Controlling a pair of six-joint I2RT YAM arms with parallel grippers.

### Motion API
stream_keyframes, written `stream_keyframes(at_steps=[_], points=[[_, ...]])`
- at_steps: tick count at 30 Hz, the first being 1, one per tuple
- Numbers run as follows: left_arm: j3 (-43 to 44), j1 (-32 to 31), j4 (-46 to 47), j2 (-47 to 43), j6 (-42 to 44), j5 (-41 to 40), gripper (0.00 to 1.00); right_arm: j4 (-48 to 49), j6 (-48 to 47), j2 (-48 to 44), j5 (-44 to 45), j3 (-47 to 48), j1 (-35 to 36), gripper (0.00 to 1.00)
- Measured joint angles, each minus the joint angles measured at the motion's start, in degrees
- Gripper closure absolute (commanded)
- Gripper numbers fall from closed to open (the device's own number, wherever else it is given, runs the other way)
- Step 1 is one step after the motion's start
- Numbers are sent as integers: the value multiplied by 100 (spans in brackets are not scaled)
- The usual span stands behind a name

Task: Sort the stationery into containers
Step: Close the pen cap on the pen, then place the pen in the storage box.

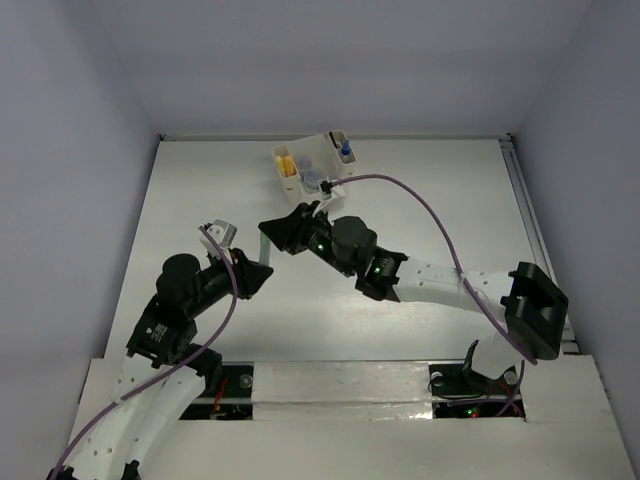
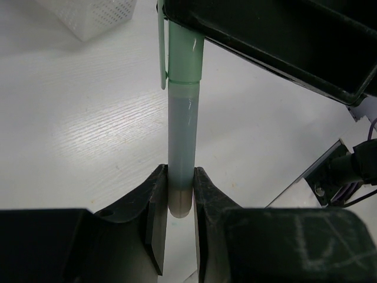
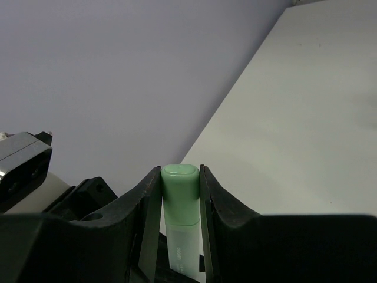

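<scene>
The light green marker (image 1: 262, 250) hangs above the table between both grippers. My left gripper (image 1: 258, 272) is shut on its pale lower end (image 2: 181, 147), fingertips (image 2: 158, 188) on either side. My right gripper (image 1: 272, 232) is shut on its green cap (image 3: 179, 188). The cream-white organizer (image 1: 322, 148) stands at the back centre, just beyond the right gripper. It holds yellow and orange blocks (image 1: 288, 165), the blue-capped bottle (image 1: 345, 150) and a purple item (image 1: 313, 181). A green block is not visible.
A purple cable (image 1: 430, 215) arcs from the organizer's side over the right arm. In the left wrist view a white perforated wall (image 2: 94, 17) shows at the top left. The table's side walls stand at left and right.
</scene>
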Motion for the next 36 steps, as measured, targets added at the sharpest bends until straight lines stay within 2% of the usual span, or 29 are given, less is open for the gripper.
stream_keyframes(at_steps=[11,18,25,30,32,33,34,35,36], points=[[96,50,-481,-61,111,-155,100,44,-33,199,455,22,262,100],[898,48,-1047,444,293,-234,100,1058,199,199,450,-339,262,100],[1480,48,-1517,831,302,-258,100,1679,404,286,498,-487,262,100],[1541,48,-1541,935,260,-151,100,1626,400,168,616,-562,262,100],[1510,48,-1416,935,229,-22,92,1464,337,52,649,-535,251,100],[1484,48,-1327,931,221,33,80,1381,282,-11,640,-511,232,100],[1432,50,-1180,920,197,79,73,1305,249,-61,619,-481,210,100],[1370,52,-1040,905,175,63,60,1182,212,-107,483,-428,144,100],[1292,90,-684,901,116,7,54,970,175,-149,273,-396,111,100]])
